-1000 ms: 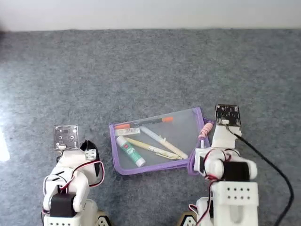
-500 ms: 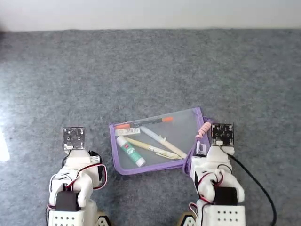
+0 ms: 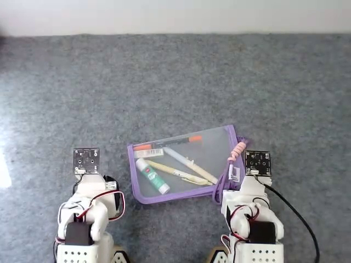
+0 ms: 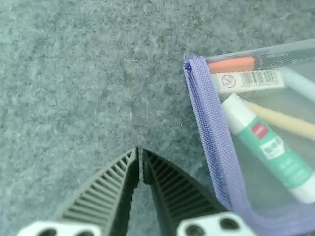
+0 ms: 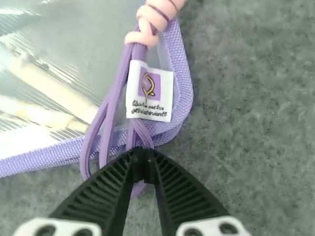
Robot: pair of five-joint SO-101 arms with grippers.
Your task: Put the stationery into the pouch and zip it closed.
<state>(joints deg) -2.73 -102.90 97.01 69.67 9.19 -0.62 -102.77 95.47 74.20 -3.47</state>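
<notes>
High view: fixed overhead, looking straight down on the grey desk [image 3: 175, 76], both arms at the near edge, the pouch [image 3: 214, 145] between them.
Left wrist view: on the left arm, looking past the left jaws, close over the desk, beside the pouch's end with the glue stick [image 4: 270, 147].
Right wrist view: on the right arm, looking past the right jaws, close over the pouch's white tag [image 5: 149, 97].
Shared: the pouch appears in all three.

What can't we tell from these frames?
Pouch: zip open or shut, too small in high view.
Purple loop: whether the right gripper pinches it; its tips cover the end, right wrist view.
Glue stick: one end cut off by left wrist view's edge.
</notes>
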